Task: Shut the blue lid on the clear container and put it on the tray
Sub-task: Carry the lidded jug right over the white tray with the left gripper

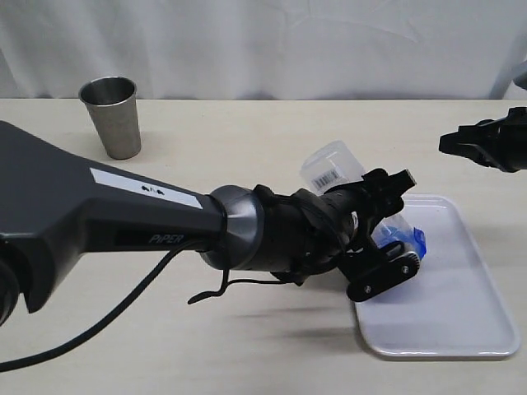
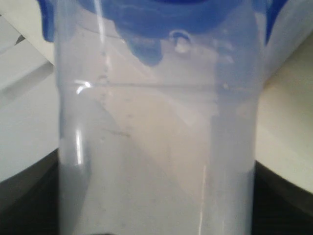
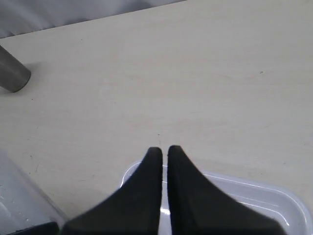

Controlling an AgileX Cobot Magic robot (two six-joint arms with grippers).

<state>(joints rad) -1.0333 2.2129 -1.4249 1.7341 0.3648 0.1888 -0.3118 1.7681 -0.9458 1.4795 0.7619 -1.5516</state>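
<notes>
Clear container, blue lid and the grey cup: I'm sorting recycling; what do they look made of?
Clear container: glossy transparent plastic, apparently; the lid's blue shows through its wall. Blue lid: opaque bright-blue plastic, moulded flaps. Grey cup: probably stainless steel, with a dull brushed sheen.

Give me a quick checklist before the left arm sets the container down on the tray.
1. The blue lid on the clear container mouth: ok.
2. Lid flaps snapped shut: cannot tell.
3. The left gripper clamped on the container: ok.
4. Lid end over the tray: ok.
5. Container upright: not ok, tilted with the lid end down.
6. The right gripper shut, empty, apart from the container: ok.
</notes>
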